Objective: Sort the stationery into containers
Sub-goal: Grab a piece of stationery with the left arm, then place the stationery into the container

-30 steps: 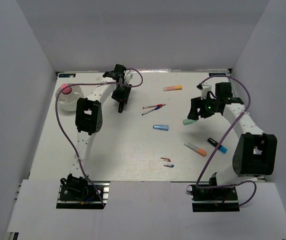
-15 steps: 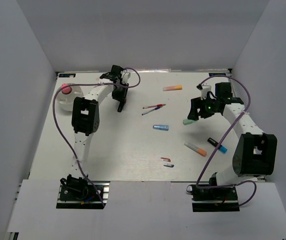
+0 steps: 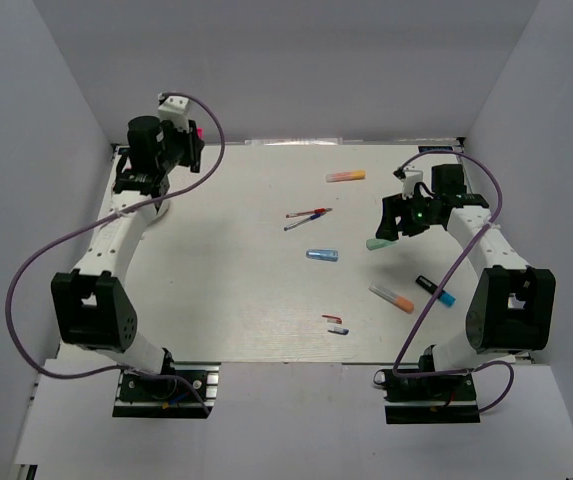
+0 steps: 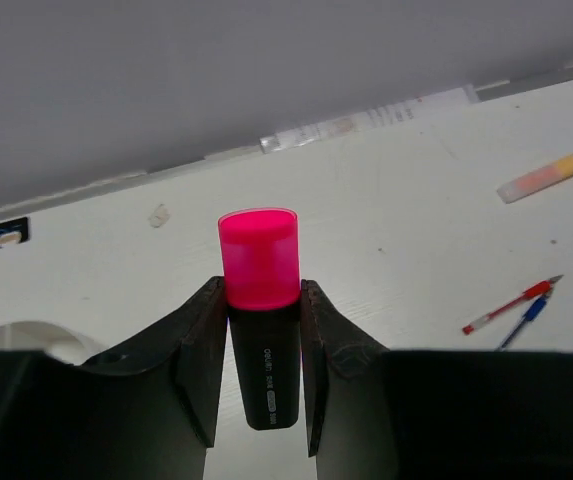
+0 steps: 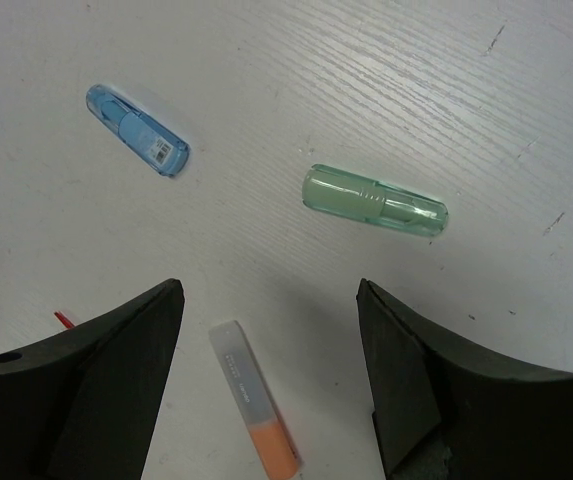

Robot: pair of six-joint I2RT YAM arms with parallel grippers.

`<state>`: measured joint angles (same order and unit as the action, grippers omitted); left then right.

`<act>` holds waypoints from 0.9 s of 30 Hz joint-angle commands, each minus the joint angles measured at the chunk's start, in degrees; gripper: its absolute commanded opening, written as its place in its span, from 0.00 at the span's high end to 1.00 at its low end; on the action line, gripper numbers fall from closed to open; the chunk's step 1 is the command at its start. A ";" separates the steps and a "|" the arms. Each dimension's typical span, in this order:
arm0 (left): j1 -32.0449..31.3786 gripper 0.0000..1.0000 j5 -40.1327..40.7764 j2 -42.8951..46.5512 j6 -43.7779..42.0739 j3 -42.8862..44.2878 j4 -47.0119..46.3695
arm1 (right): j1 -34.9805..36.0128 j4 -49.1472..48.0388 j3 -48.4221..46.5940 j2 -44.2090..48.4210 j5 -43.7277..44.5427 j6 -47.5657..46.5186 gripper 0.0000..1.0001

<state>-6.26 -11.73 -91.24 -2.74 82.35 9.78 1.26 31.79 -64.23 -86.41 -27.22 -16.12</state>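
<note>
Left jaws clamped on pink highlighter [image 4: 258, 260], well apart from mint marker [image 5: 374, 201], right jaws wide open, empty, above that marker

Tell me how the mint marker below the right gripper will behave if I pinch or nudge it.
The mint marker looks like a smooth round barrel lying flat, so a sideways nudge would probably roll it. Its glossy plastic may slip unless pinched squarely across the middle. It looks rigid and probably light.
</note>
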 commanded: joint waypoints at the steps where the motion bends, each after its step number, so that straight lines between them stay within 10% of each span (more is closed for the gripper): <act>1: 2.04 1.00 1.17 4.92 -5.16 -10.07 -7.38 | 0.15 -0.67 -2.31 0.45 -1.60 0.12 0.24; 19: 11.36 1.00 25.51 6.78 3.19 -23.01 -33.24 | 0.24 -1.82 -1.43 0.01 -2.40 1.44 0.24; 27: 13.11 1.00 16.23 6.17 -3.41 -28.82 -41.07 | -0.03 -1.29 -1.87 -1.30 -1.87 0.92 0.24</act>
<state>6.00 8.49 -85.12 -3.70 54.43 -26.81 1.26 31.35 -64.40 -87.00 -28.49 -15.20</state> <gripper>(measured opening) 0.412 0.757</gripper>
